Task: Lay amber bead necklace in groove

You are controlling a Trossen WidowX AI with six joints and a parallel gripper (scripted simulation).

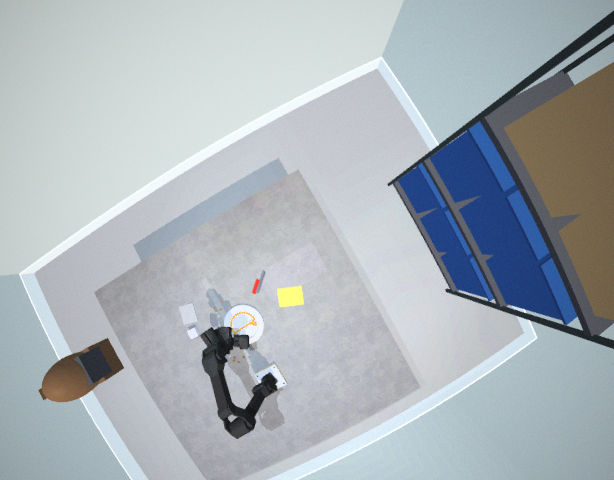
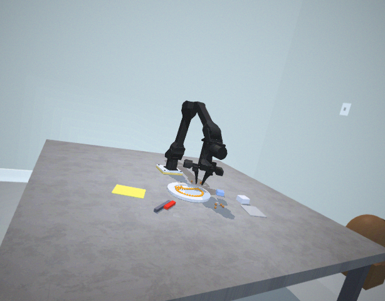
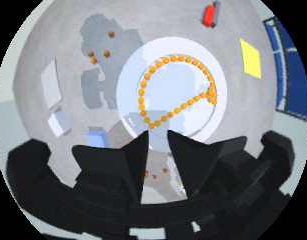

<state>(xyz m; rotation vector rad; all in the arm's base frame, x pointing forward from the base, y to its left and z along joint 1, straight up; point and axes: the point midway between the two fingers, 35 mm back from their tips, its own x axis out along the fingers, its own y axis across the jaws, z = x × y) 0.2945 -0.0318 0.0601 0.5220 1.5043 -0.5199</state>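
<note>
The amber bead necklace (image 1: 254, 323) (image 2: 201, 194) (image 3: 170, 114) lies on the round white bead board (image 1: 260, 320) (image 2: 205, 198) (image 3: 127, 95). In the wrist view its beads curve around the top and left of the groove, then run in a straight line across the board to a small bunch at the right. The groove's lower right arc shows no beads. My gripper (image 2: 199, 184) (image 3: 157, 132) is partly open and empty, with a narrow gap between its fingertips. It hangs above the board's edge, close to the necklace's lower left bend.
Loose brown beads (image 2: 221, 205) (image 3: 106, 53) lie on both sides of the board. A blue block (image 2: 220, 192) (image 3: 97, 138), a white block (image 2: 242, 199) (image 3: 58, 123) and a grey plate (image 2: 253, 211) lie beyond. A red block (image 2: 169, 205) and yellow sheet (image 2: 128, 191) lie opposite.
</note>
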